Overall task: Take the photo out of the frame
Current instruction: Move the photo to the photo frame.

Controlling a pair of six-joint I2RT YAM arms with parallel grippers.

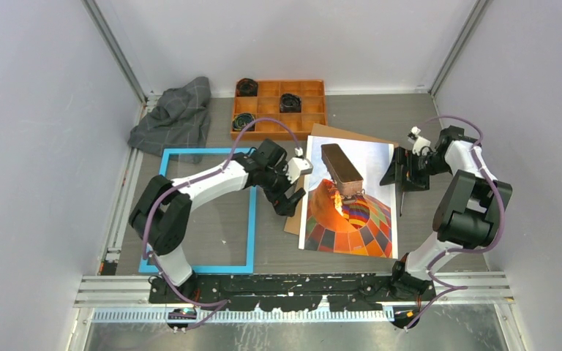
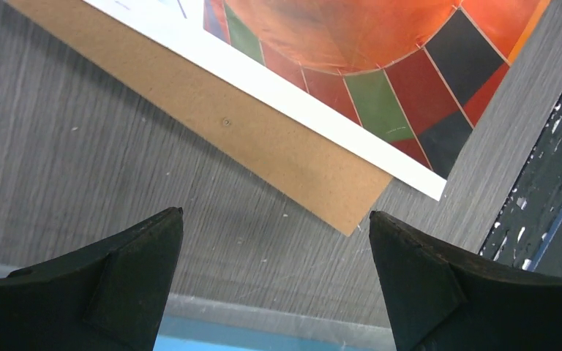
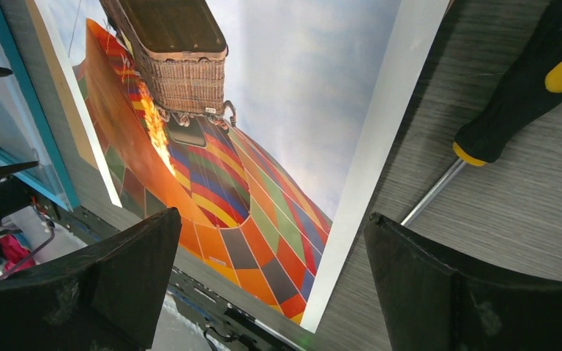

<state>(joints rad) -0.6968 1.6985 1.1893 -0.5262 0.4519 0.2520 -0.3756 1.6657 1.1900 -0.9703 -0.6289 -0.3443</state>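
One photo point(image 1: 351, 197), one blue frame point(image 1: 190, 151), one brown board point(image 1: 333, 133), one screwdriver point(image 3: 527, 80), one grey cloth point(image 1: 175, 117), one orange tray point(image 1: 311, 121), three black rolls point(image 1: 290, 102).

The photo point(image 1: 350, 197) lies on the backing board point(image 1: 336, 134), the frame point(image 1: 205, 268) flat at its 9 o'clock. The tray point(image 1: 312, 107) sits at the photo's 11 o'clock, the cloth point(image 1: 175, 117) at 10, the screwdriver point(image 3: 527, 80) at 3.

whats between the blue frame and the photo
The open left gripper and a strip of brown backing board; the top view shows it.
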